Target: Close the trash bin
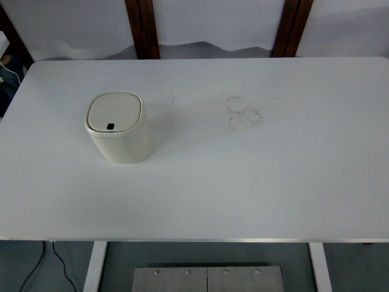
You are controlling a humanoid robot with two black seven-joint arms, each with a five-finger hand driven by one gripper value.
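My hands: neither shows over the table; both arms are out of sight, so I cannot tell whether my fingers are spread, curled or holding anything.

Trash bin (118, 129): small, cream, rounded-square, standing upright on the left half of the white table (273, 182), well back from the near edge.

Lid (115, 114): sits flat and flush in the bin's rim all round, with a small dark latch mark (110, 126) at its near edge. I see no gap, so I judge the bin already shut.

Ring stains (245, 113): faint circular marks on the tabletop, well to the right of the bin and slightly farther back. Nothing stands between them and the bin.

Step in hand: by my reading the closing is done, or needs only a confirming press.

How I would do it well: bring my left hand in, since the bin is on that side; come down from above, not from the side, so the light bin does not slide or tip; lay flat fingers on the lid's centre, just behind the latch mark, and press straight down gently.

Risk: a push off-centre could tilt the bin toward the near edge.
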